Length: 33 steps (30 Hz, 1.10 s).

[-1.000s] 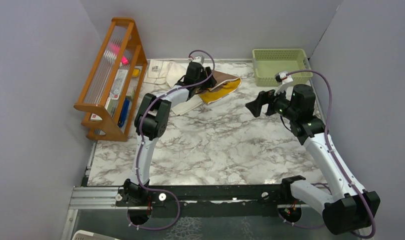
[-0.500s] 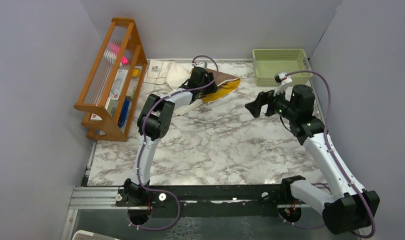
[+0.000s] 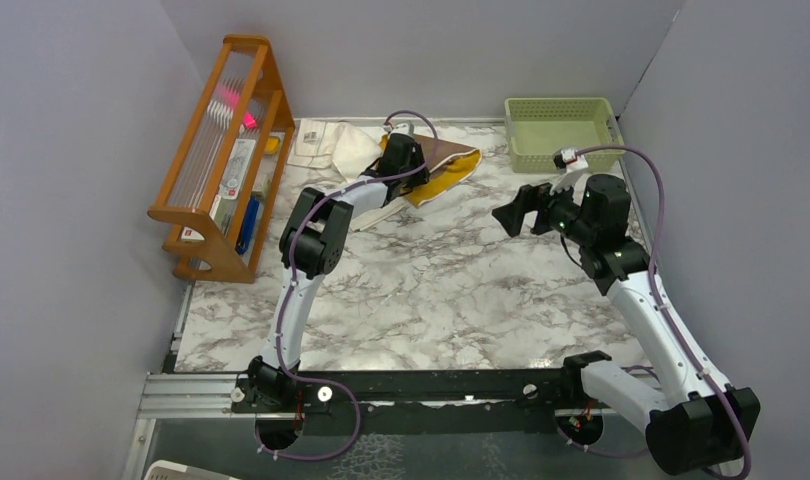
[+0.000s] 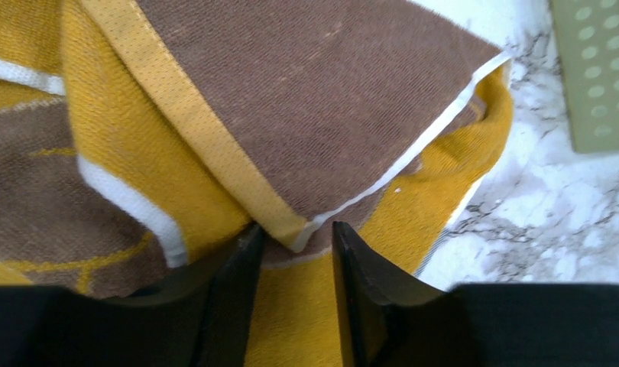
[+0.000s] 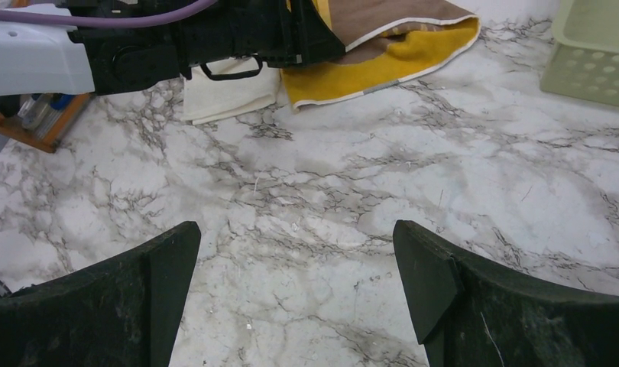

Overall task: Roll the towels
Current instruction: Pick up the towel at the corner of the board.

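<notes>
While both towels lie bunched at the far edge of the marble table (image 3: 431, 290), the step in hand looks to be pinching the brown one so that it can be dragged out and flattened. Nothing is rolled yet.

A wooden rack (image 3: 221, 150) stands at 9 o'clock and a green basket (image 3: 559, 101) at 1 o'clock. The cream towel (image 3: 326, 140) lies crumpled at 11 o'clock. The brown towel (image 3: 451, 160) sits at 12 o'clock, partly over the cream one, with its yellow underside folded outward.

The right gripper (image 5: 295, 237) hangs above bare table at 3 o'clock, jaws wide apart and holding nothing. The left gripper (image 4: 293, 264) is down on the brown towel, jaws a narrow gap apart. Its fingers (image 4: 241, 267) straddle a turned-over corner (image 4: 297, 229) trimmed in yellow and white.

To do this well, I judge the left arm should sink a little deeper before closing, since only the tip of that corner lies between the jaws and thin edging could slip out. It should catch a single layer, because several folds are stacked underneath. The pull should go low, toward 6 o'clock, so the cream towel is not dragged along. The free right gripper could pin or take an opposite corner to spread the cloth.
</notes>
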Available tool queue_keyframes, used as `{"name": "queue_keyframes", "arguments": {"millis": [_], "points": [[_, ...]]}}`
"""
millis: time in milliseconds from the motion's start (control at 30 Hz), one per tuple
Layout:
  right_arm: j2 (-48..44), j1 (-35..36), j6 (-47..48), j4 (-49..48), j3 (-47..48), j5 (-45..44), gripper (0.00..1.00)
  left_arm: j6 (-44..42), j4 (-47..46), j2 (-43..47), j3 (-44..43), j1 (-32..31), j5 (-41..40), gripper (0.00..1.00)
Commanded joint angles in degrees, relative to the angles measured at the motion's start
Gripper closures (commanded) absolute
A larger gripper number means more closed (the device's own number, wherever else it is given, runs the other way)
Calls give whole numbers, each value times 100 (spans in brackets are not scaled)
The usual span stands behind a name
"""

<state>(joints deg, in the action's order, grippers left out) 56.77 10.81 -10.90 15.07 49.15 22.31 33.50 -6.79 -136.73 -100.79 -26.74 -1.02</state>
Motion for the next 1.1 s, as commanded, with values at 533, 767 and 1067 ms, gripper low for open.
{"name": "queue_keyframes", "arguments": {"millis": [533, 767, 1067], "points": [[-453, 5, -158, -171, -191, -600, 0, -1120, 12, 1221, 374, 2, -147, 100], [-288, 8, -16, -169, 29, 369, 0, -1267, 96, 2937, 1059, -21, 119, 100], [745, 384, 56, 181, 1126, 5106, 0, -1909, 942, 3820, 1193, -19, 575, 100]]}}
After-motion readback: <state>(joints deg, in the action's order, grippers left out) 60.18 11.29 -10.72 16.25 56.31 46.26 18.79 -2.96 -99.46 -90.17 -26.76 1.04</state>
